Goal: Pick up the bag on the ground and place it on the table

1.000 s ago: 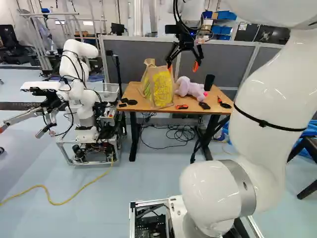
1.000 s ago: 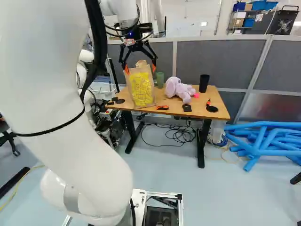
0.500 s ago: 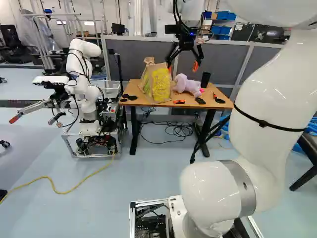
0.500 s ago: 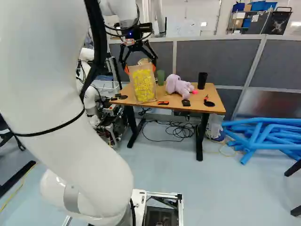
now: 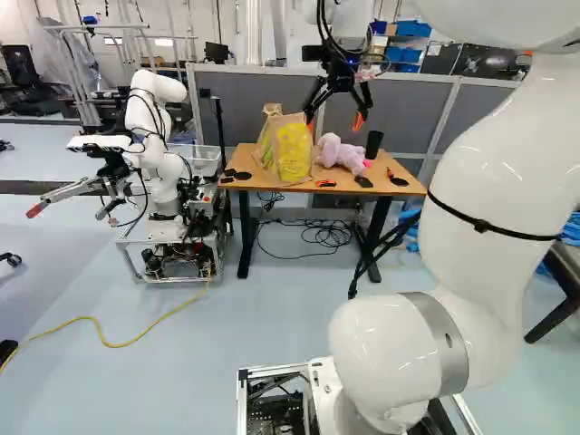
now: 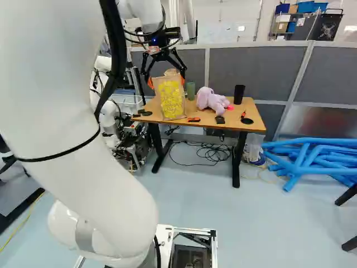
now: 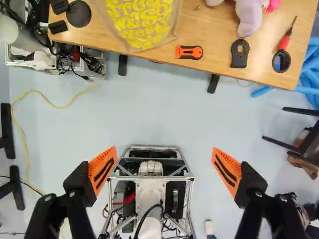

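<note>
In the left base view my gripper [image 5: 334,123] hangs high in front of the table [image 5: 234,179], fingers spread and holding nothing. A brown paper bag with yellow print [image 5: 294,152] stands upright at the left part of the tabletop; the gripper overlaps its upper edge in the right base view, where the bag [image 6: 171,97] shows its yellow front. In the wrist view the gripper [image 7: 164,169] is open wide over the floor and my own base, with the table edge and the bag's lower part [image 7: 142,20] well ahead of the fingers.
Around the bag lie a purple plush toy [image 6: 210,101], a black cup [image 6: 239,94], a green cup [image 6: 191,90] and an orange cutter [image 6: 194,119]. Another robot [image 5: 163,190] stands left of the table. Blue tubes [image 6: 312,159], a yellow cable [image 5: 136,337] and dark furniture legs [image 5: 555,317] are on the floor.
My base has moved back a little and turned slightly: table and bag together look smaller and higher. My arm and gripper hold the same pose, the fingers still apart.
</note>
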Robot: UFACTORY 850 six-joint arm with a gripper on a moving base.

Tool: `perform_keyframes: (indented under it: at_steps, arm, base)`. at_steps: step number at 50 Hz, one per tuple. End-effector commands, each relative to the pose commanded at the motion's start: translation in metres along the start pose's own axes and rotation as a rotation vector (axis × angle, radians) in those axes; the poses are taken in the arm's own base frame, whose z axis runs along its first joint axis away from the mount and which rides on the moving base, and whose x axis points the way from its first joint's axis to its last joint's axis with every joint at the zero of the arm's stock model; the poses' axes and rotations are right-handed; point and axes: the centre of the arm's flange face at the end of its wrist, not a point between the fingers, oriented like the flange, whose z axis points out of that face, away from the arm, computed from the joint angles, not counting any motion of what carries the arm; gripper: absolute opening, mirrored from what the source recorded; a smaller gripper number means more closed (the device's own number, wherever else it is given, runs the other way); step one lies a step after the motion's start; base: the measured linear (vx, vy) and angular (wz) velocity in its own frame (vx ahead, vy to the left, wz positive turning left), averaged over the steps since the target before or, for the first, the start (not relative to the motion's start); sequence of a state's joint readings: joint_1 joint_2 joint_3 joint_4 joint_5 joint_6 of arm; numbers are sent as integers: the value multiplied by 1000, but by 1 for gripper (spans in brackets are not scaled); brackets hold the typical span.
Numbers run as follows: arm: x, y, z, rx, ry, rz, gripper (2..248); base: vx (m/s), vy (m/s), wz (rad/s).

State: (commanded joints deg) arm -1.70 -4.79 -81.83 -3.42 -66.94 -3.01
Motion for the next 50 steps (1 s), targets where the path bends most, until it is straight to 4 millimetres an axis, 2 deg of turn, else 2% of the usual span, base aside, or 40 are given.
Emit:
perform_keyframes:
  at_steps: [25, 50]
  arm:
    - [-2, -1, 9, 1, 25, 0, 247]
    - [-7, -4, 33, 3, 87, 0, 247]
  base:
    - [0, 0, 0]
    - [0, 0, 0]
